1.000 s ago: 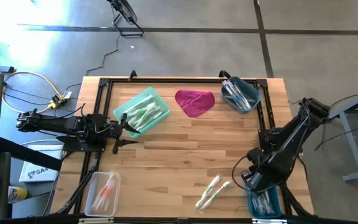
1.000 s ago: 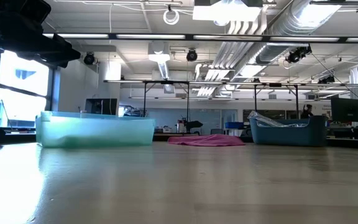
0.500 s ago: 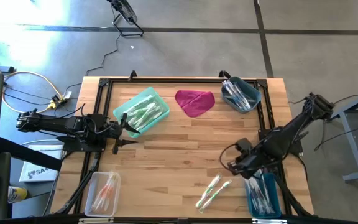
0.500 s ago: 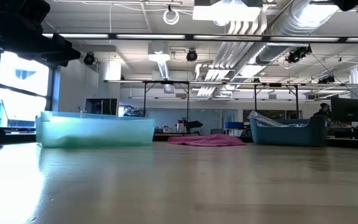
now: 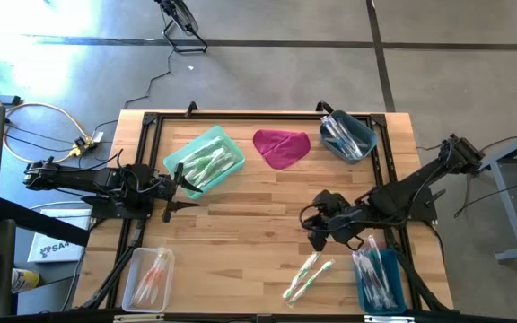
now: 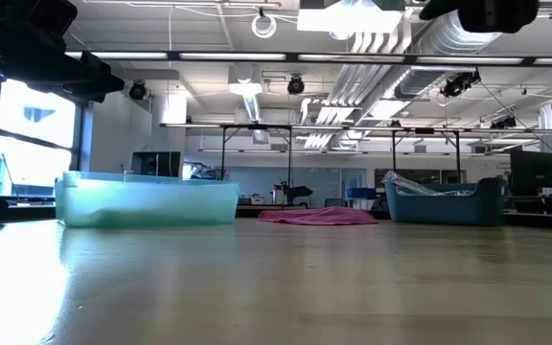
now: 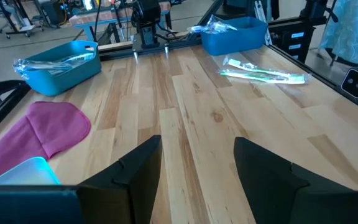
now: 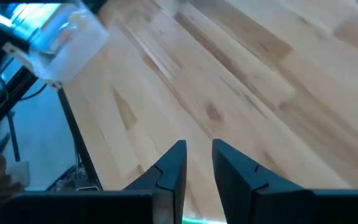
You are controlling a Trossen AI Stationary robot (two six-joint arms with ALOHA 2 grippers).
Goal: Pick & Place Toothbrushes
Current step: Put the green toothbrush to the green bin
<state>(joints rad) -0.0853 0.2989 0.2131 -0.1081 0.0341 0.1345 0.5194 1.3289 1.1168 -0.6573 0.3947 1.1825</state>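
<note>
The loose toothbrushes (image 5: 307,275), a few green-handled ones in clear wrappers, lie on the bench (image 5: 258,206) just beside the blue bin (image 5: 380,280) at its near right corner, which already holds several wrapped brushes; other brushes sit sorted in a teal tray (image 5: 205,161), a second blue bin (image 5: 346,136) at the far right, and a clear box (image 5: 148,276) at the near left with pink ones; a magenta cloth (image 5: 282,147) lies between the teal tray and the far blue bin.

The right gripper (image 5: 317,235) hovers just beyond the loose toothbrushes, on the side away from the near bin; its wrist view shows the two fingers (image 8: 169,171) narrowly parted with nothing between them, so it is empty. By my reading the step in hand is the reach for the next brush; the next move calls for coming down over one wrapper and clenching across the thin handle without dragging its neighbours.

The left gripper (image 5: 179,193) waits just beside the teal tray, fingers (image 7: 135,174) spread and empty.

How many brushes lie in the loose cluster is hard to make out, since the wrappers overlap and glare; the low view shows only the bins' walls and the cloth, not the loose brushes.
</note>
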